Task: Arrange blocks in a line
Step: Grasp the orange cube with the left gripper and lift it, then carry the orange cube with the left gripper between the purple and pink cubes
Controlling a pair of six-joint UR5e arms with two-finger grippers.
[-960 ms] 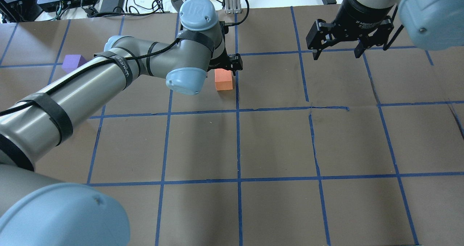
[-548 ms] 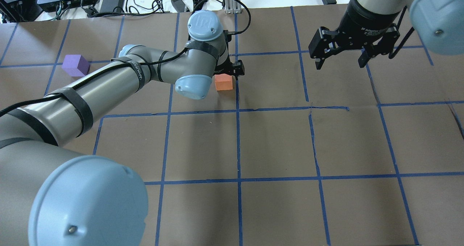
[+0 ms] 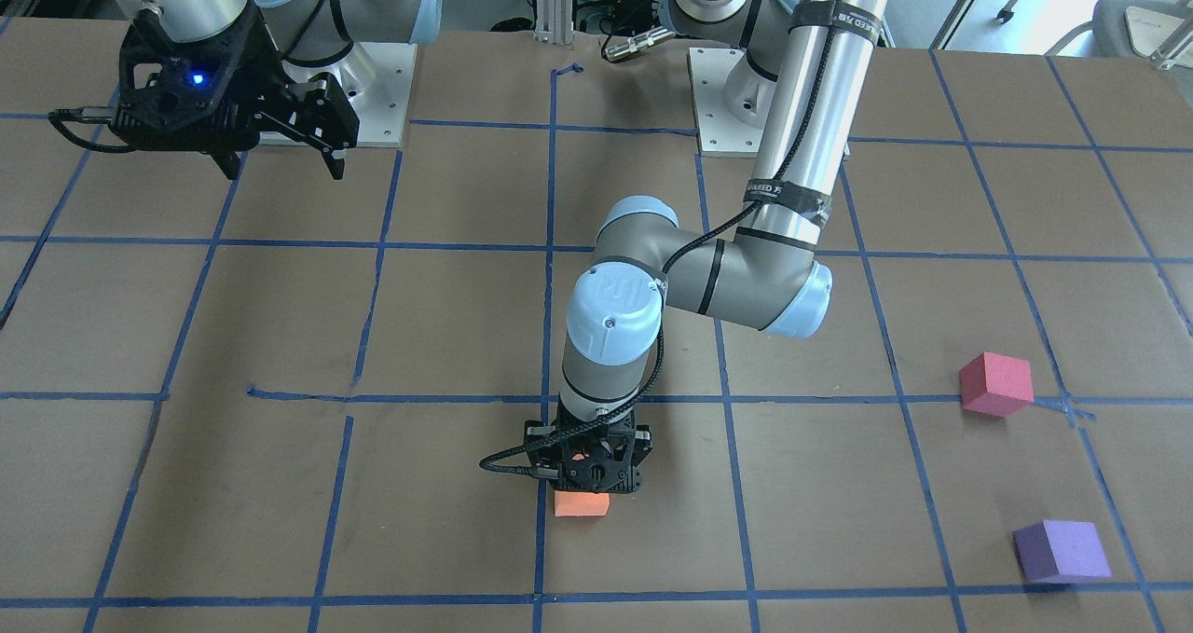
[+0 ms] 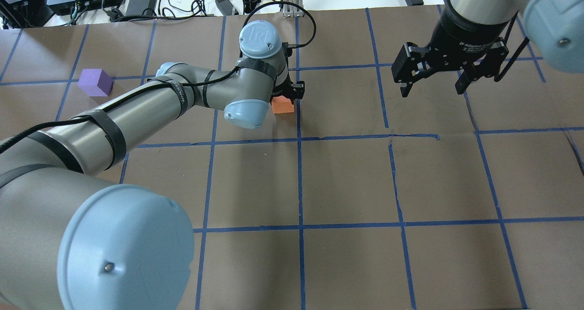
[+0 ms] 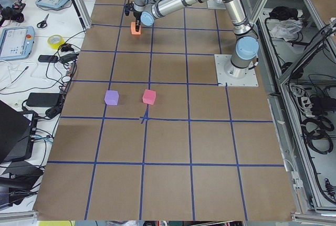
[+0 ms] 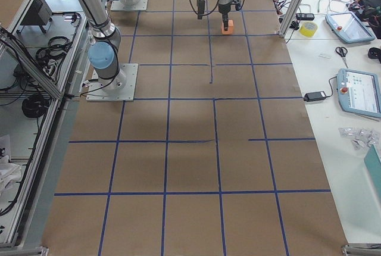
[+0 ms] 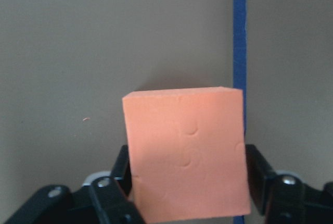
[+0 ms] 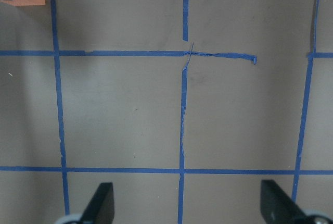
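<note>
overhead exterior | brown table (image 4: 346,182) | blue tape grid (image 4: 299,182) | orange block (image 4: 284,107) beside its line

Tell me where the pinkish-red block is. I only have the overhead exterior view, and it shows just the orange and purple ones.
Observer: The front-facing view shows the pinkish-red block lying on the table on the robot's left side. It is apart from the purple block and nearer the robot's base. In your view the left arm covers it.
Operator: Does the left gripper have the orange block? The wrist hides it from me.
Observer: In the left wrist view the orange block sits between the fingers of the left gripper, one close against each side, so it looks gripped.
</note>
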